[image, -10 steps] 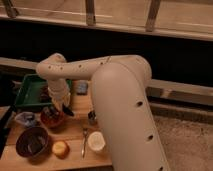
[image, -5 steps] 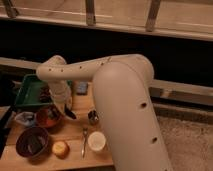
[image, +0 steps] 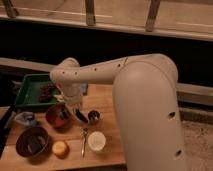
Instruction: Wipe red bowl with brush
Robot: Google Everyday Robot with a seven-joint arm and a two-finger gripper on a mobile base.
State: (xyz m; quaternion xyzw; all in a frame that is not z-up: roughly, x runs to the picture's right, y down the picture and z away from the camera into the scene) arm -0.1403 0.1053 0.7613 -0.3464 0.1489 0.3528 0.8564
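Shifted slightly rightward since the earlier frames, the white arm holds its gripper (image: 64,111) up just right of the shallow, glossy orange-red bowl (image: 56,116), jaws clamped on the slim black brush (image: 64,114). Wiping appears under way, completion undetermined.

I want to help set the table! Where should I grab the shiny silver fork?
Grab the silver metal fork around the middle of its thin handle, coming straight down from above. It lies flat on the wooden table, close beside the small white cup. The gripper, jaws shut, is held up just right of the round orange-red bowl.
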